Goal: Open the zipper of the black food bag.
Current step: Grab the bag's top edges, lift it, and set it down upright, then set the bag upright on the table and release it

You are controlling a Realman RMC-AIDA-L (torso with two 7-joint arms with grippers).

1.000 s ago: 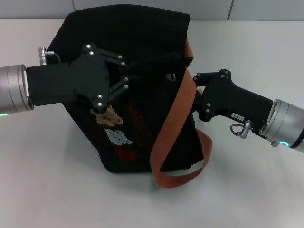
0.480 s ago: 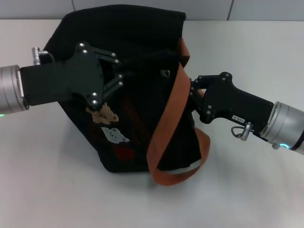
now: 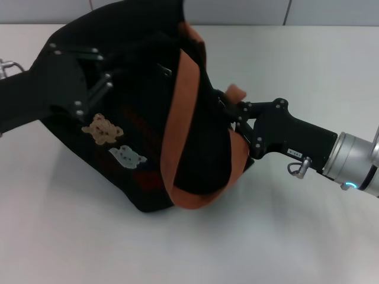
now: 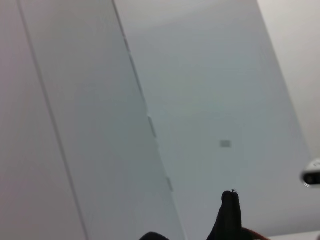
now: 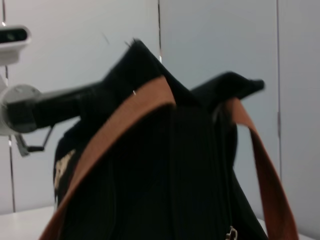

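A black food bag (image 3: 148,130) lies tipped on a white table (image 3: 308,236), its top leaning toward ten o'clock in the head view and its patched side facing up. A tan bear patch (image 3: 102,129) and a white patch (image 3: 127,156) sit side by side at about eight o'clock on the bag's face, with a faint red patch just below them. One orange-brown strap (image 3: 180,118) runs from the bag's upper edge down across the fabric and loops around its lower corner at six o'clock; a second bit of strap (image 3: 235,92) pokes out at three o'clock beside the right arm.

The left gripper (image 3: 89,80) reaches in from nine o'clock, its black body lying against the bag's upper left part; its fingers merge with the dark fabric and whether they are spread or pinched cannot be told. The right gripper (image 3: 228,115) comes in from four o'clock and pinches the bag's right end, its fingertips nearly closed on the cloth.

A small silver pull tab (image 3: 165,70) marks the zipper (image 3: 165,70) near the top of the bag at twelve o'clock, apart from both grippers. The right wrist view shows the bag end-on (image 5: 165,165), straps on either side, with a small metal tab (image 5: 230,233) low on it. The left wrist view shows mostly pale wall panels (image 4: 150,100)
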